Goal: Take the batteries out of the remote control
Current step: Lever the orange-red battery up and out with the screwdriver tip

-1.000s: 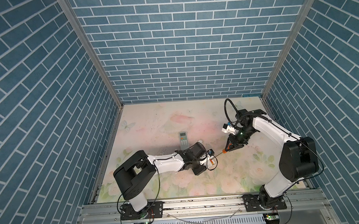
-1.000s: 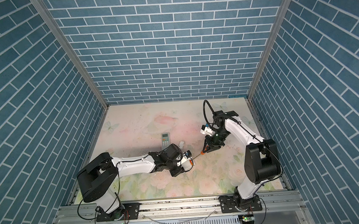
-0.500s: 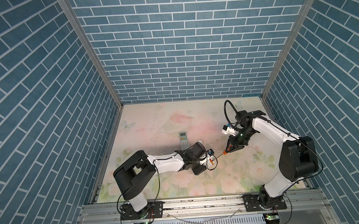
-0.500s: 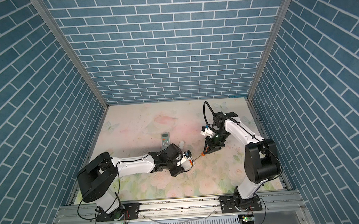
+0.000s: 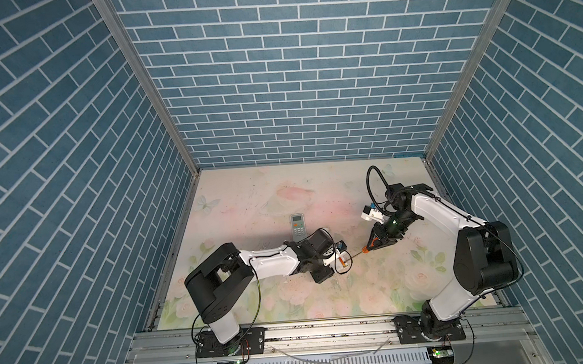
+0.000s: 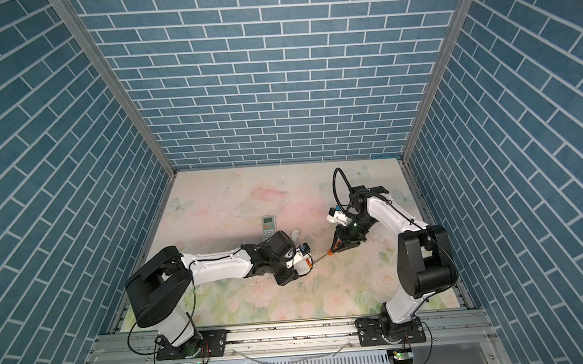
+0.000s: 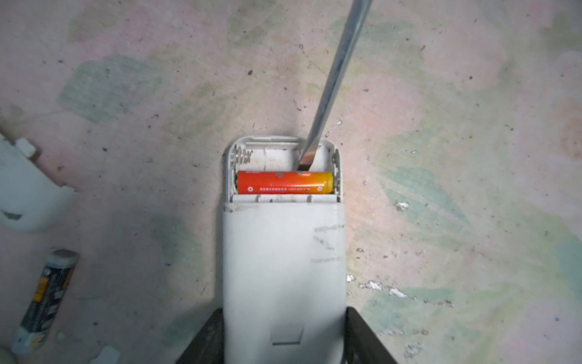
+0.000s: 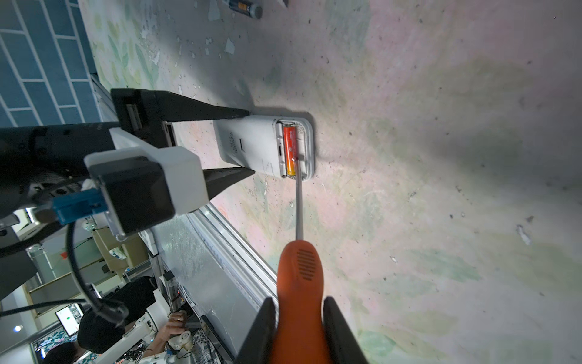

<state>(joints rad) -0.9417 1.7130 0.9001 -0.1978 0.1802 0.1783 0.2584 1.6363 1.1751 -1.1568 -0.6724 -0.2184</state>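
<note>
**One orange battery sits in the remote**

The left gripper [image 7: 283, 312] squeezes the white remote [image 7: 283, 252], which lies flat near the middle of the table [image 7: 441, 157]. It is far from the walls, with lots of bare table around. The remote's end is open. The orange battery [image 7: 285, 182] lies sideways in its slot. The slot beside it shows only a spring [image 7: 244, 156]. The right gripper [image 8: 299, 302] grips the screwdriver [image 8: 299, 268], and its tip touches that battery. A dark battery [image 7: 47, 296] lies loose nearby.

The screwdriver [image 7: 333, 78] shaft slants into the open end of the remote [image 7: 283, 252] beside the battery [image 7: 285, 182], jaws of the left gripper [image 7: 283, 312] flank its body, a loose battery [image 7: 44, 299] and cover [image 7: 28, 189] crowd one side, and the tabletop [image 7: 472, 189] opposite lies bare.
</note>
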